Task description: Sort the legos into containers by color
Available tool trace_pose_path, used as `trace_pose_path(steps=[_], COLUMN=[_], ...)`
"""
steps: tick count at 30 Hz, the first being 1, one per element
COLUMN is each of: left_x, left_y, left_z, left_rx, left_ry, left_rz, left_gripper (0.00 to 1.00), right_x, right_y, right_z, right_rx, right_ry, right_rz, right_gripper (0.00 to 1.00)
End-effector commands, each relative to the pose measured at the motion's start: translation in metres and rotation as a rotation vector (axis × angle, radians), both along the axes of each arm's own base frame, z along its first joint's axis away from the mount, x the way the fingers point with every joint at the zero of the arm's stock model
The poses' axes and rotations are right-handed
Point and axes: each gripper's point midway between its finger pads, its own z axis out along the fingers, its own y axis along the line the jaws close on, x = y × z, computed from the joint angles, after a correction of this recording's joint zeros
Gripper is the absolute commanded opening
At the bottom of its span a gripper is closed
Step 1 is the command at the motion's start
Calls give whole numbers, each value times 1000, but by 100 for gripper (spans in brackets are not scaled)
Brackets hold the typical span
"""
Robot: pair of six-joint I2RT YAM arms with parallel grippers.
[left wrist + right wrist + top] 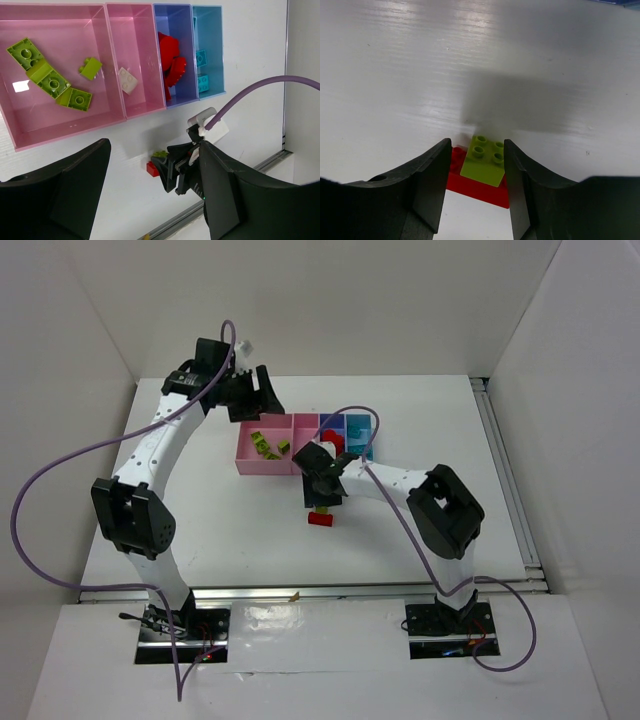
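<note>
white table (230,535); l jaws wide, empty; r jaws round green lego (484,161), grip unclear

White table (230,540), plain white walls (60,360) around, metal rail (508,480) along right edge.

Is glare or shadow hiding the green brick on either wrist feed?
Right wrist: no; the green brick is sharp and lit, with a soft shadow on the table behind it and glare streaks farther back. Left wrist: only one bright reflection in the big pink bin.
</note>
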Motion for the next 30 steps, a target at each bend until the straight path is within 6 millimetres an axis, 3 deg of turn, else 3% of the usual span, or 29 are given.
trace_pose_path(steps=[1, 8, 13, 18, 30], left_x=[-4, -3, -4, -4, -5], left_y=[4, 2, 3, 3, 3], left_z=[15, 12, 8, 8, 4], left_rx=[-1, -5, 2, 2, 4], left_ry=[-46, -36, -32, -32, -23], left_rz=[-5, -12, -17, -17, -17], left_gripper=[82, 82, 81, 81, 81], right_x=[4, 0, 0, -1, -7], right_y=[10, -1, -4, -5, 5], right_z=[9, 10, 11, 17, 14], right_rx=[-4, -35, -40, -41, -23], right_ry=[-34, -17, -18, -13, 20], right_rz=[-2, -56, -93, -101, -76], right_gripper=[53, 53, 60, 62, 52])
